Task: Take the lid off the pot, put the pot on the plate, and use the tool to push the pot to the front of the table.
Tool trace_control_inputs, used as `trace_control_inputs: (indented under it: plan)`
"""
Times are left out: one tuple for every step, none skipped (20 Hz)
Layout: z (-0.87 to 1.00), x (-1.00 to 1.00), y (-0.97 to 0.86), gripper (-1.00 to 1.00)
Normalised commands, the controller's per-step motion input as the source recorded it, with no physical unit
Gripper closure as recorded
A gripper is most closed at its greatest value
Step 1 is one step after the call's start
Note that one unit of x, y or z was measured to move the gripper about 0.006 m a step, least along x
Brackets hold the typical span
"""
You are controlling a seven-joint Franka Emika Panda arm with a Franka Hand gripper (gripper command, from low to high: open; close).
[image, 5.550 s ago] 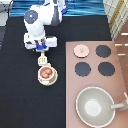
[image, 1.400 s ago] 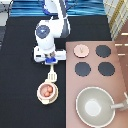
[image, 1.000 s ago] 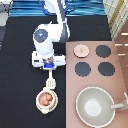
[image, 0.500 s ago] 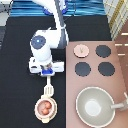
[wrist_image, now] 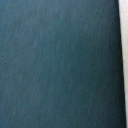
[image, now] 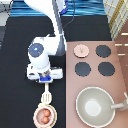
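1. Exterior view: the gripper (image: 45, 80) pinched the handle of the cream-white slotted spatula tool (image: 46, 95), whose blade touched the pinkish-tan pot (image: 44, 116) seated on the cream-yellow plate (image: 36, 111) near the black table (image: 15, 55) bottom edge. The pinkish-tan knobbed lid (image: 81, 50) lay on the stove counter (image: 120, 75).
2. Risk: an off-centre push could slide pot and plate over the edge.
3. Wrist view: dark surface and a pale strip at the right edge showed.

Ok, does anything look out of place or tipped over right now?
Nothing stands out. The pot sits upright on the plate, the lid lies flat on the stove, and the gripper holds the tool straight against the pot.
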Motion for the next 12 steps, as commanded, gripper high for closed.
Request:
trace_control_inputs:
  plan:
    - [0.2,1.0,-0.1,1.0]
    - [0.19,1.0,-0.11,1.0]
    - [0.11,0.99,-0.17,1.0]
    - [0.29,0.48,-0.16,1.0]
    - [0.49,-0.08,0.0,1.0]
    - [0.57,-0.61,0.0,1.0]
    - [0.58,-0.76,0.0,1.0]
    - [0.55,-0.78,-0.01,1.0]
    - [0.53,-0.79,-0.02,1.0]
    - [0.52,-0.79,-0.04,1.0]
    - [0.51,-0.79,-0.04,1.0]
    - [0.47,-0.78,-0.07,1.0]
